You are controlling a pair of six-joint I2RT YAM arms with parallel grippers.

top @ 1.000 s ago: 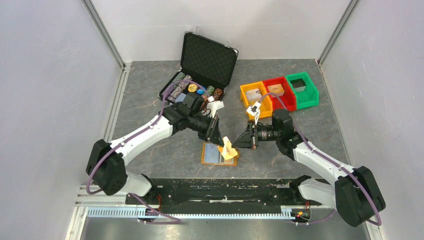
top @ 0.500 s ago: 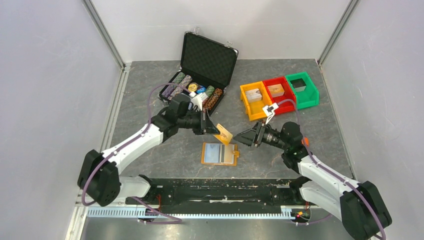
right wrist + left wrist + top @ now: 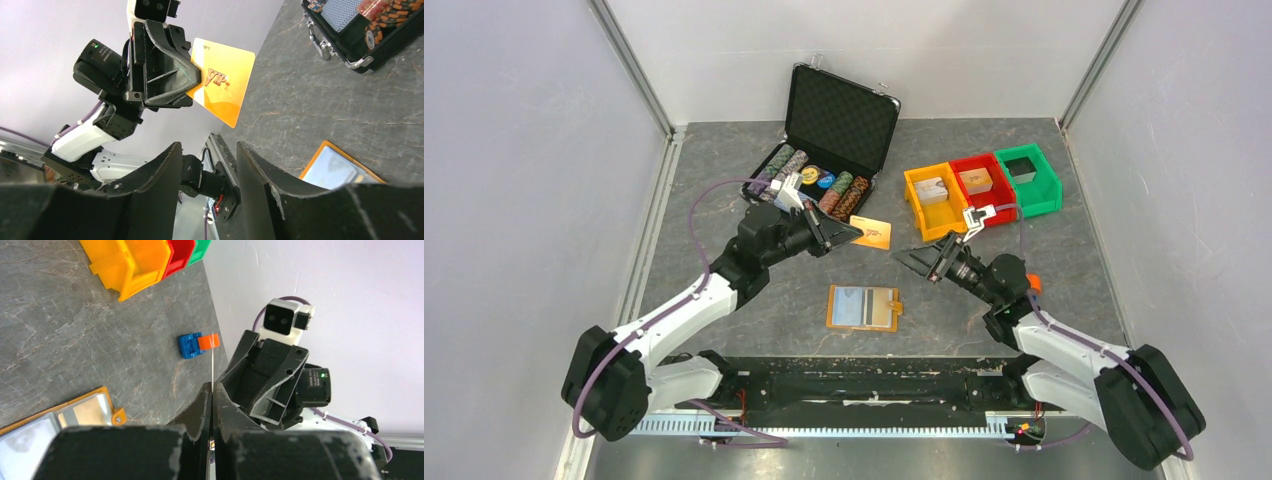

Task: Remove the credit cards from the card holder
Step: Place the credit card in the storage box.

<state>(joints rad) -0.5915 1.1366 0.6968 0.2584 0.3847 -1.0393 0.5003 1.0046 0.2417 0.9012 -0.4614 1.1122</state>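
An orange-yellow credit card (image 3: 870, 233) printed "VIP" hangs in the air behind the card holder, pinched at one end by my left gripper (image 3: 852, 236), which is shut on it. In the right wrist view the card (image 3: 222, 80) faces the camera. In the left wrist view it is a thin edge (image 3: 212, 365) between the closed fingertips of the left gripper (image 3: 211, 388). The orange card holder (image 3: 862, 308) lies open on the table with a light blue card (image 3: 857, 304) in it. My right gripper (image 3: 906, 258) is open and empty, to the card's right, pointing at it.
The open black chip case (image 3: 829, 150) with poker chips stands at the back. Orange (image 3: 934, 203), red (image 3: 984, 186) and green (image 3: 1028, 180) bins sit at the back right. A small blue and orange block (image 3: 199, 344) lies on the table near the right arm.
Both grippers met at the card just above the holder. The right one let go, opened and drew back and up; the left one shut on the card and carried it up and back.
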